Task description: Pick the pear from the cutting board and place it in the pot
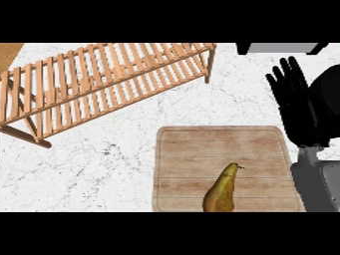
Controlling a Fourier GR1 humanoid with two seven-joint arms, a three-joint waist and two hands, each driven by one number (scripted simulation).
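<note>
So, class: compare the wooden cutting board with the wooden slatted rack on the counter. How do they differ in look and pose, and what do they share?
The cutting board is a solid slab lying flat on the counter; the rack is open slats on a frame, standing raised and sloping. The board sits square to the view; the rack runs at an angle. The board carries the pear; nothing shows on the rack. Both are light wood on the white marble counter.

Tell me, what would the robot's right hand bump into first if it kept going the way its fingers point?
Probably nothing soon: the right hand points up the view over bare counter, toward the grey object at the far edge.
</note>
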